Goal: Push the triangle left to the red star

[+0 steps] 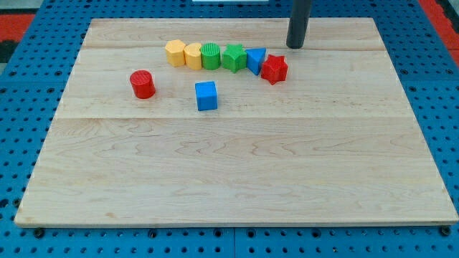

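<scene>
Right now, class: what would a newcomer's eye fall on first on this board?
A tight row of blocks near the view's top: yellow block, another yellow block, green cylinder, green star, blue triangle, red star. My tip stands just above-right of the red star.

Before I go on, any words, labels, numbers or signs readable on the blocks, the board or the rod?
None: no text shows anywhere.
Blocks, such as the red star and blue triangle: plain colour, no marks.
Board: bare wood grain.
Rod above my tip: dark, unmarked.
</scene>
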You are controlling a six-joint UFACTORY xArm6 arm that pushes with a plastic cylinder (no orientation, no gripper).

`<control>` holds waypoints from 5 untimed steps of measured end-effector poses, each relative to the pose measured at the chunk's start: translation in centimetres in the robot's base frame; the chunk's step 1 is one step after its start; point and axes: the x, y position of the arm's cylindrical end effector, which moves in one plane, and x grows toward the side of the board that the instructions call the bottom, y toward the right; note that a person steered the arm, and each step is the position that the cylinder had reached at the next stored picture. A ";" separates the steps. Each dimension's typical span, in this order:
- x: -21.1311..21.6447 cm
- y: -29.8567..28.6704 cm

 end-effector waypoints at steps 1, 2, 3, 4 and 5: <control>-1.8 -1.9; -2.8 -4.7; -3.3 -6.5; -2.4 -7.1; 0.3 -7.1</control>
